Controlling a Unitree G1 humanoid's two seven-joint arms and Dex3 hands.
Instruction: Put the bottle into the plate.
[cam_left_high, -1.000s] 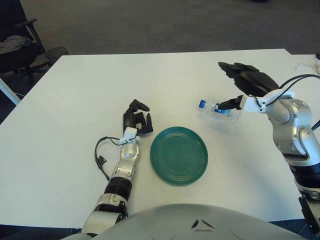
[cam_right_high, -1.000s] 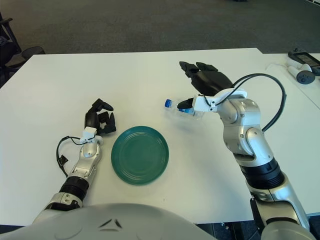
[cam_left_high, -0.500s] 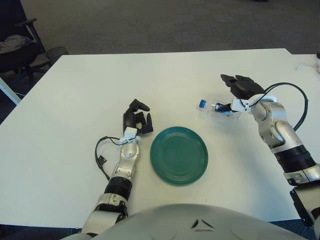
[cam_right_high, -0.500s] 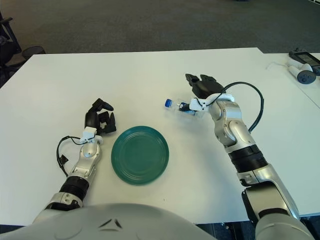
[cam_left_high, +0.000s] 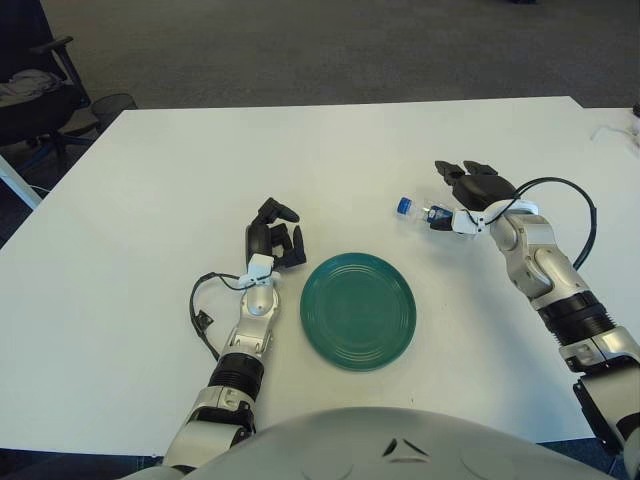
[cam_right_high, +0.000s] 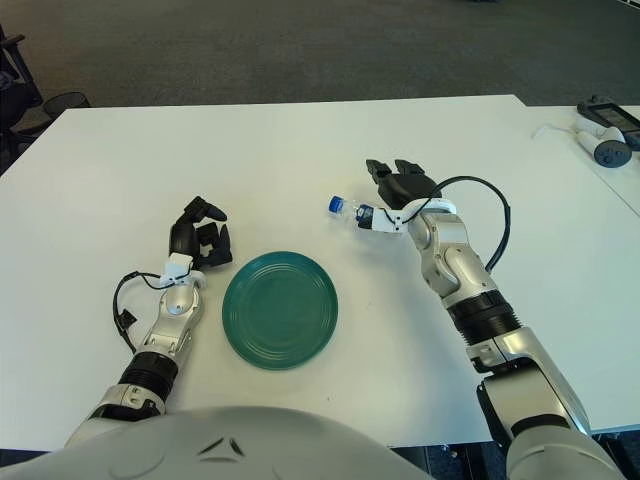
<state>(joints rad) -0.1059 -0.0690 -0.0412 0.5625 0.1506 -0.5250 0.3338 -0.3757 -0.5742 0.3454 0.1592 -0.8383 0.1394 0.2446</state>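
Your right hand (cam_right_high: 398, 186) sits at the far right of the white table (cam_left_high: 150, 180), lowered over the body of the clear bottle (cam_left_high: 424, 213), which lies on its side with its blue cap (cam_left_high: 402, 207) pointing left and its base tucked under your palm. The dark fingers (cam_right_high: 376, 170) reach out over and past the bottle toward the far side; they look spread rather than wrapped round it, so I judge you have no grip yet, though the underside of the hand is hidden and I cannot tell whether the thumb touches the plastic

The relation to mind is this: the bottle's long axis runs left to right, roughly across your fingers, with the cap end sticking clear to the left of the hand. That suits a close across the barrel, provided you settle the palm down first; a clear, light bottle lying on its side is likely to roll away toward the far edge if a finger nudges it before the others close

The green plate (cam_left_high: 358, 310) lies nearer to you and to the left of the bottle, well apart from it, with bare table between. Your right hand is plainly the nearer one for the job. Your left hand (cam_left_high: 275, 240), fingers curled and holding nothing, shows just beside the plate's left rim; leave it there, clear of the drop
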